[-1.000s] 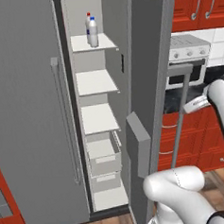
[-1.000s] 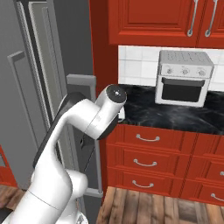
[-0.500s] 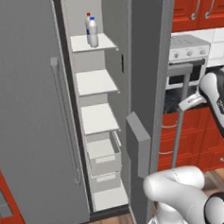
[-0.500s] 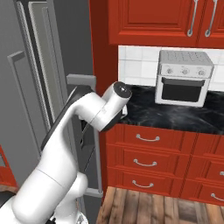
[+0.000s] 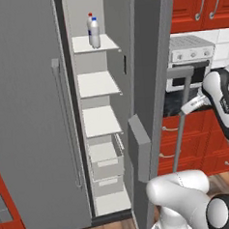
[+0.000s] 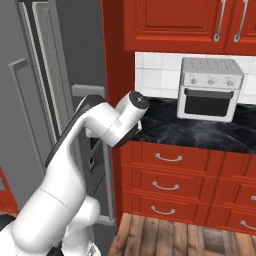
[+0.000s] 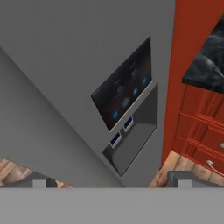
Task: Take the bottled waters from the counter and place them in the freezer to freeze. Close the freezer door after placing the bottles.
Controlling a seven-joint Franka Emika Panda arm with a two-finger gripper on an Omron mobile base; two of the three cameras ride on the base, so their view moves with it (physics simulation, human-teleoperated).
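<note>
Two bottled waters (image 5: 94, 32) stand upright together on the top white shelf of the freezer (image 5: 101, 122); a blue cap is in front, a red cap behind. The freezer door (image 5: 152, 84) stands wide open, seen edge-on, its long handle (image 5: 181, 121) on the outer side. My arm reaches round to that outer side. My gripper (image 7: 110, 180) is open with nothing between its fingertips (image 7: 41, 181). It faces the door's grey outer face and dark dispenser panel (image 7: 124, 94) from a short distance. The black counter (image 6: 200, 132) lies right of the door.
A silver toaster oven (image 6: 207, 87) sits on the counter under red wall cabinets (image 6: 175, 22). Red drawers (image 6: 167, 170) with silver handles run below. The fridge's other door (image 5: 29, 117) is shut at left. Freezer bins (image 5: 105, 158) fill the lower compartment. Wood floor lies below.
My arm has shifted slightly, its elbow rising a little beside the door's outer face. The bottles have not moved, the door has swung slightly toward closed, and the jaws have stayed open.
</note>
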